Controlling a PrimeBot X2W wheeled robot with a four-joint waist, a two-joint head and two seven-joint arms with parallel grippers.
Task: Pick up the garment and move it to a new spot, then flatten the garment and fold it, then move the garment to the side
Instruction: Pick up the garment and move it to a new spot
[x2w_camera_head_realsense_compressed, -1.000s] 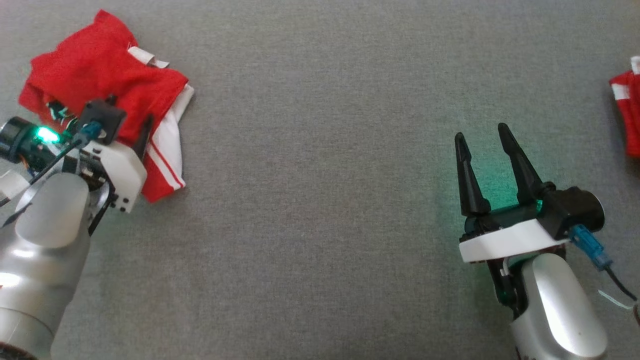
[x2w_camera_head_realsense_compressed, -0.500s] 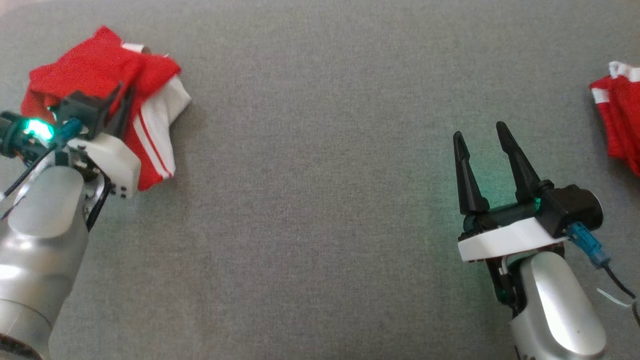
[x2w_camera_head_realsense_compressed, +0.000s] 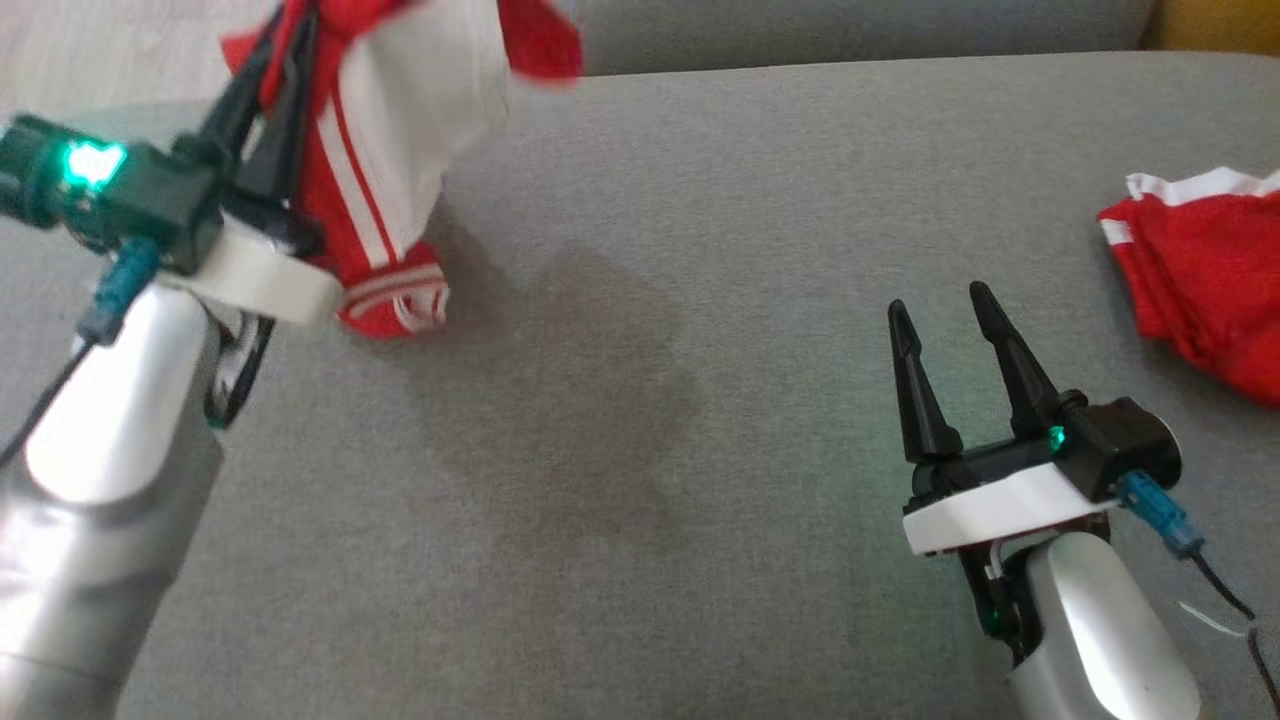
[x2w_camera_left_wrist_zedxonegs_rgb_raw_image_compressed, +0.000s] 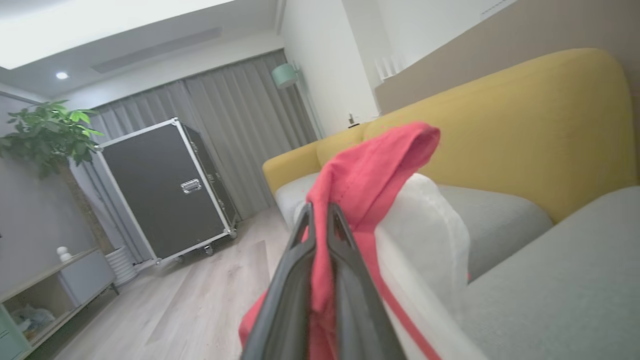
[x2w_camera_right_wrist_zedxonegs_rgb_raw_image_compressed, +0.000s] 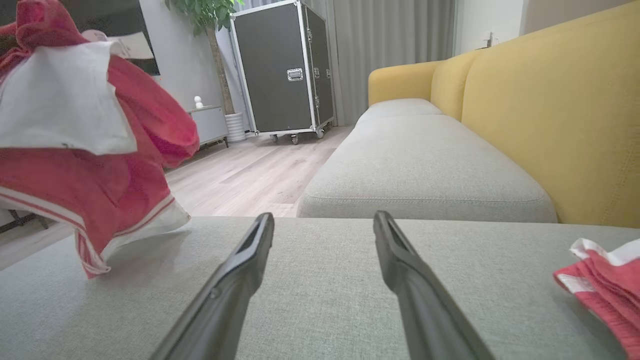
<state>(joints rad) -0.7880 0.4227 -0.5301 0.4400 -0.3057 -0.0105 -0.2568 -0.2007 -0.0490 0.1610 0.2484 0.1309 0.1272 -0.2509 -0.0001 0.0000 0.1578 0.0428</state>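
The garment (x2w_camera_head_realsense_compressed: 400, 170) is red with white panels and stripes. It hangs bunched from my left gripper (x2w_camera_head_realsense_compressed: 300, 20), which is shut on its upper fold at the upper left of the head view. Its lower hem (x2w_camera_head_realsense_compressed: 395, 300) still hangs close to the grey cushion. In the left wrist view the two fingers (x2w_camera_left_wrist_zedxonegs_rgb_raw_image_compressed: 345, 280) pinch red cloth (x2w_camera_left_wrist_zedxonegs_rgb_raw_image_compressed: 370, 170) between them. The right wrist view has the lifted garment (x2w_camera_right_wrist_zedxonegs_rgb_raw_image_compressed: 75, 150) at its left. My right gripper (x2w_camera_head_realsense_compressed: 940, 305) is open low over the cushion at the lower right, with nothing between its fingers (x2w_camera_right_wrist_zedxonegs_rgb_raw_image_compressed: 400, 260).
A second red and white garment (x2w_camera_head_realsense_compressed: 1200, 270) lies at the cushion's right edge. The grey cushion (x2w_camera_head_realsense_compressed: 640, 450) spreads between the arms. Behind it are a yellow sofa back (x2w_camera_right_wrist_zedxonegs_rgb_raw_image_compressed: 550, 100), another grey seat (x2w_camera_right_wrist_zedxonegs_rgb_raw_image_compressed: 415, 170), a black wheeled case (x2w_camera_right_wrist_zedxonegs_rgb_raw_image_compressed: 285, 70) and wood floor.
My left gripper closed on the garment and lifted it off the cushion, up and a little to the right. The head camera tilted, so the scene shifted. The right gripper rose a little.
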